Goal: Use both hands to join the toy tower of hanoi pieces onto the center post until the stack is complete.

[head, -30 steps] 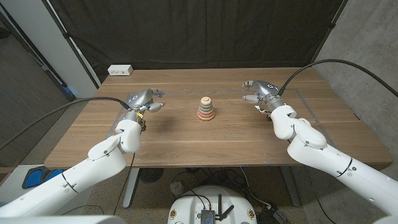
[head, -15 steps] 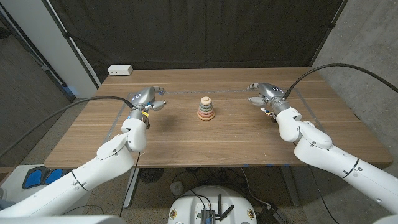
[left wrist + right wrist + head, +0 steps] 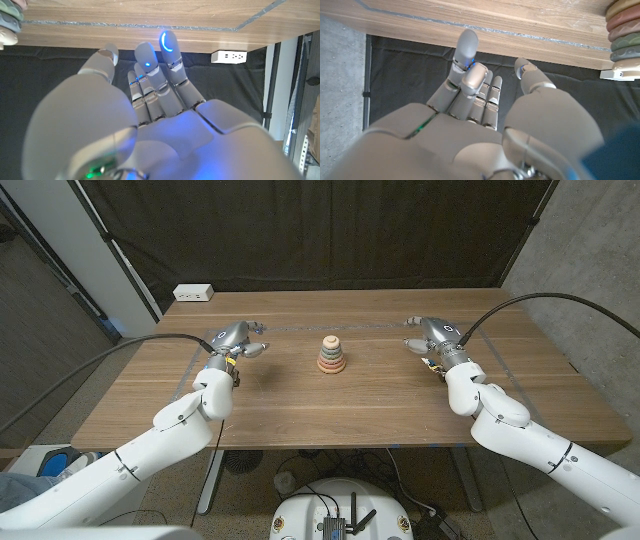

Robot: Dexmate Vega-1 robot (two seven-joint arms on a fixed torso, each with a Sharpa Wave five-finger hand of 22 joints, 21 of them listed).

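The toy tower (image 3: 332, 356) stands at the middle of the wooden table (image 3: 330, 410), a cone of pastel rings stacked on its post with a pale knob on top. Part of the ring stack (image 3: 624, 31) shows in the right wrist view, and its edge (image 3: 9, 22) in the left wrist view. My left hand (image 3: 236, 340) hovers well to the tower's left, fingers apart, holding nothing. Well to the tower's right, my right hand (image 3: 432, 335) is the same, fingers spread and empty. The left hand (image 3: 145, 100) and right hand (image 3: 480, 100) show their palms in the wrist views.
A white power strip (image 3: 193, 293) lies at the table's back left corner. Thin tape lines (image 3: 290, 326) mark a rectangle on the tabletop. A black curtain hangs behind the table. Black cables run from both wrists.
My right hand has drawn outward to the right, away from the tower. My left hand has shifted only slightly. The tower has not moved.
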